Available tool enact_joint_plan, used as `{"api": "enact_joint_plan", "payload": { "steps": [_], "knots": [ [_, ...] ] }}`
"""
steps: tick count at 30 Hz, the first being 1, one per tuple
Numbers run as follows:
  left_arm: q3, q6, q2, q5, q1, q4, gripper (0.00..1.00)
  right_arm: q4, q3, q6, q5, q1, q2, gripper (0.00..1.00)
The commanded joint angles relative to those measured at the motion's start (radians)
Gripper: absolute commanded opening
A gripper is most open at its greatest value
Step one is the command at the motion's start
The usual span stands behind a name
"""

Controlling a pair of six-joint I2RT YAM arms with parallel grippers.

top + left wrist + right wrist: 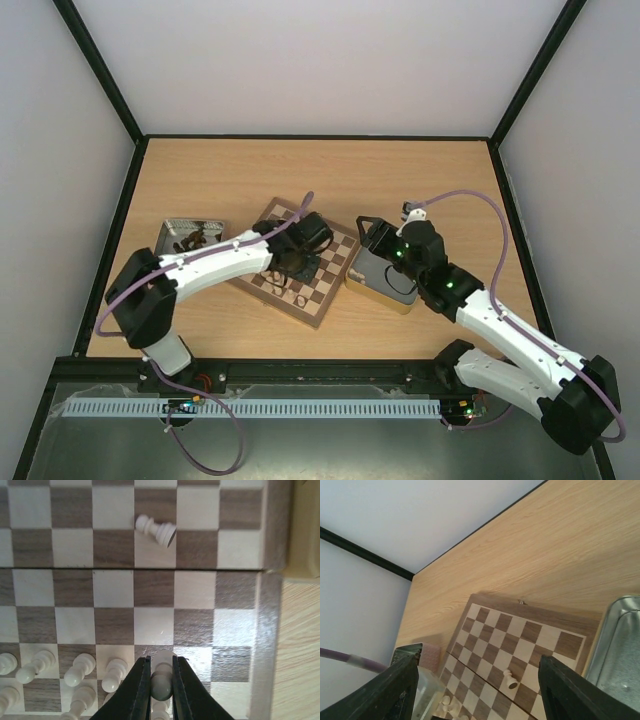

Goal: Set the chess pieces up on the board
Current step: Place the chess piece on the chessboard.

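Overhead, the left arm [215, 262] stretched from lower left across the board [330, 282], with the left gripper [161, 661] pointing down. Its jaws were clamped on a pale pawn [161, 685] at the wrist view's bottom centre, beside standing pawns [80, 667]. Another piece [156, 530] lay toppled near the top. The right gripper [372, 232], centre right over the tin [372, 282], gaped wide and held nothing.
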Motion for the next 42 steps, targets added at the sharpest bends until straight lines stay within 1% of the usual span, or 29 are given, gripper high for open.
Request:
{"api": "enact_joint_plan", "payload": {
  "steps": [1,10,32,34,42],
  "knots": [
    [0.024,0.027,0.064,-0.029,-0.015,-0.092,0.02,-0.029,-0.02,-0.005,0.058,-0.002,0.002,0.65],
    [0.009,0.028,0.119,0.01,-0.016,-0.036,0.03,-0.023,-0.021,-0.002,0.042,-0.002,0.03,0.65],
    [-0.001,0.034,0.149,0.002,-0.017,-0.096,0.07,0.0,-0.04,0.019,0.028,-0.002,0.036,0.66],
    [-0.002,0.032,0.15,0.006,-0.016,-0.092,0.09,0.0,-0.04,0.021,0.024,-0.002,0.039,0.66],
    [0.014,0.028,0.129,0.028,-0.014,-0.09,0.3,-0.006,-0.036,0.023,0.02,-0.002,0.029,0.66]
  ]
}}
